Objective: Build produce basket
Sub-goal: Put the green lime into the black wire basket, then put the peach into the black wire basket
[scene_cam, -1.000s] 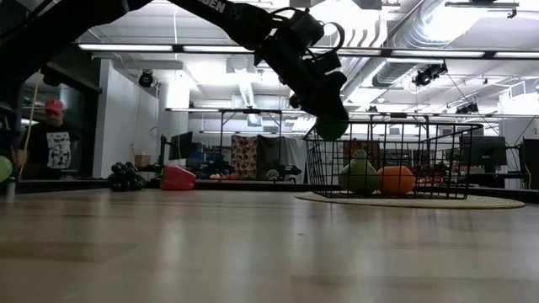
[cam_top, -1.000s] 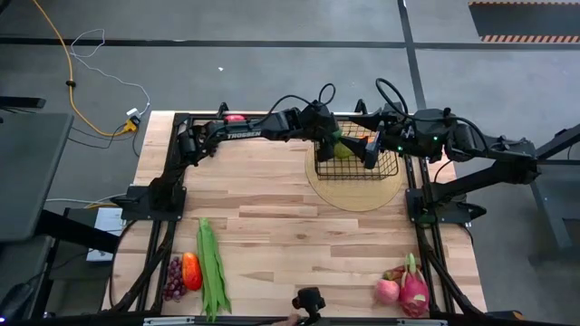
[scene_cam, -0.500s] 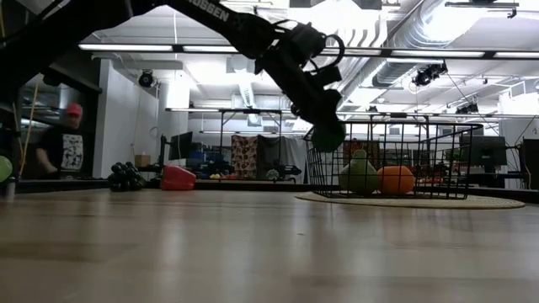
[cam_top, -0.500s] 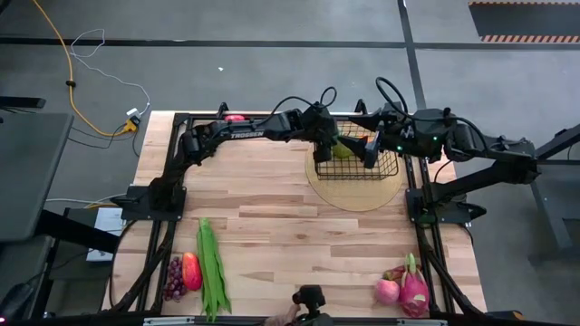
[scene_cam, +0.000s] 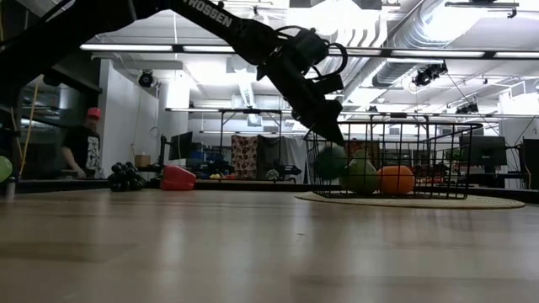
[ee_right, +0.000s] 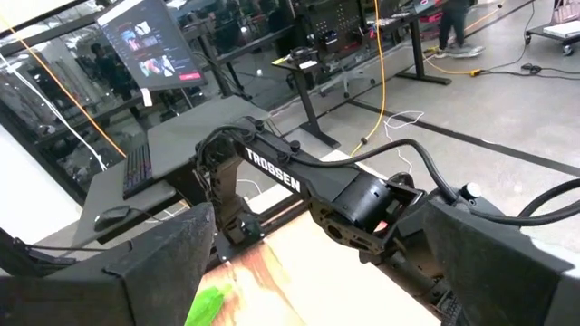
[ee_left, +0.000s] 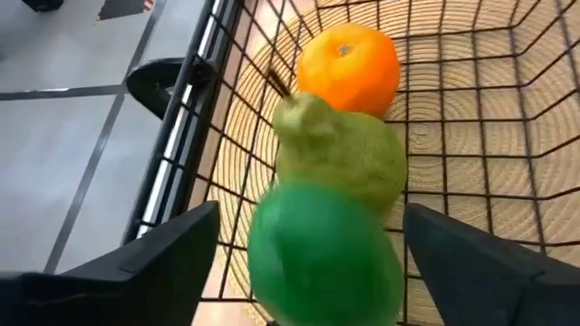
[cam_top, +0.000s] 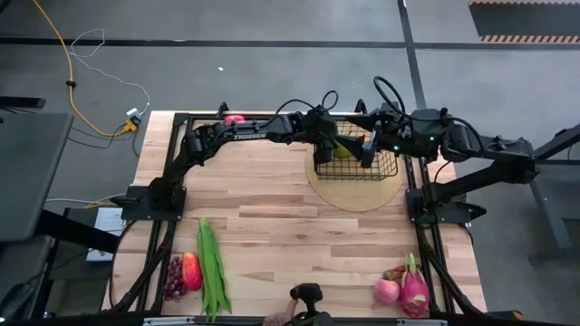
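Note:
The black wire basket stands on the round tan mat at the table's far right. In it lie an orange fruit, a pear and a green pepper. My left gripper is open over the basket's left end, its fingertips just above the pepper, one on either side of it. My right gripper is open and empty over the basket's right part.
Green beans, a red pepper and grapes lie at the near left. An apple and a dragon fruit lie at the near right. A person stands beyond the table.
My left gripper has moved down a little at the basket's left end and has let go of the green pepper. The pepper has fallen from the fingertips into the basket, beside the pear.

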Controlling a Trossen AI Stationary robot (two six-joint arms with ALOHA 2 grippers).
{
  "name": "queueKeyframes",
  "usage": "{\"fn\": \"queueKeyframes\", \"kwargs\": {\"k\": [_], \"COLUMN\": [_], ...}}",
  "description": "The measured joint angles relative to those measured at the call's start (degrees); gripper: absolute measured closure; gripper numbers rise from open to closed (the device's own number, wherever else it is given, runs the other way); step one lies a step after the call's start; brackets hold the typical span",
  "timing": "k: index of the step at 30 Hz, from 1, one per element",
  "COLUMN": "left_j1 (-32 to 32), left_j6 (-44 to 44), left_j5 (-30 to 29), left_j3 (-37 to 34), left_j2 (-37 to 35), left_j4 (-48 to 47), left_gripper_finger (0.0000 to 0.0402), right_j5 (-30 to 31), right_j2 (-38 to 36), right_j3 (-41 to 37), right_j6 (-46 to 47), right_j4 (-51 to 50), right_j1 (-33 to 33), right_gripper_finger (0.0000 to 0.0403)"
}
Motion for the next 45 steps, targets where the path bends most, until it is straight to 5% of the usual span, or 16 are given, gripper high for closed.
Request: {"fn": "queueKeyframes", "kwargs": {"k": [7, 18, 28, 31, 36, 45], "left_j1": [0.0, -0.1, -0.2, -2.3, -7.9, -17.2], "left_j6": [0.9, -0.2, -18.4, -18.5, -20.9, -27.4], "left_j5": [-0.3, -2.6, 16.4, 16.9, 15.6, -5.2], "left_j3": [0.0, 6.8, 7.1, 6.3, -6.7, -46.4], "left_j2": [-0.3, -10.2, -30.7, -36.2, -48.5, -72.8], "left_j4": [-2.4, -15.3, -30.7, -31.9, -18.7, 19.1], "left_gripper_finger": [0.0007, 0.0005, 0.0005, 0.0005, 0.0005, 0.0004], "right_j5": [0.0, -0.1, -0.2, -0.4, -0.5, -2.6], "right_j2": [0.1, -0.2, -0.6, -0.6, -0.6, -0.6], "right_j3": [0.0, 0.0, 0.0, 0.0, 0.0, 0.0], "right_j6": [0.0, -3.5, -7.8, -9.7, -10.5, -10.6], "right_j4": [0.5, 2.4, 3.1, 2.5, 1.0, 0.4], "right_j1": [0.0, 0.0, 0.0, 0.0, 0.0, 0.0], "right_gripper_finger": [0.0019, 0.0019, 0.0019, 0.0019, 0.0019, 0.0019]}}
